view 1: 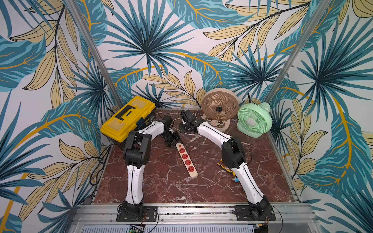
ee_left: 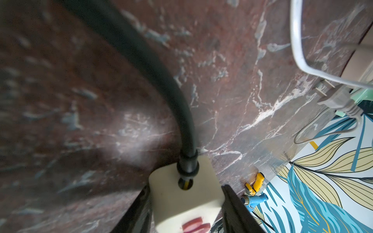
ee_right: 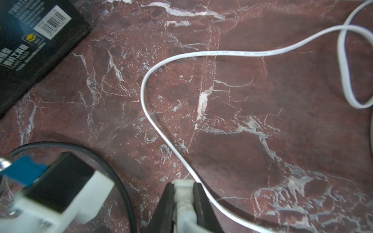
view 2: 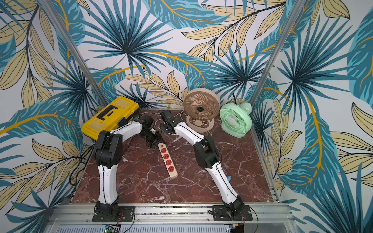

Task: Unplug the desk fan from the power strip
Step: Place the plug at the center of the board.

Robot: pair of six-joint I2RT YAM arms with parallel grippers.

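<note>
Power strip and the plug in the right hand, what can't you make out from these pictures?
- Prongs of the plug: right wrist view, hidden by the right hand and the frame edge.
- Cord end of the power strip: both top views, under the left hand.
- Its sockets: left wrist view, cut off at the edge, blurred.
- Whether the white cord feeds the beige fan or the green fan: top views, the right arm covers its run.

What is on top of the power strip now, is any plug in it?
Nothing: all four red sockets of the power strip lie bare in both top views. The left gripper clamps its cord end, so its fingers hide the sides there.
</note>
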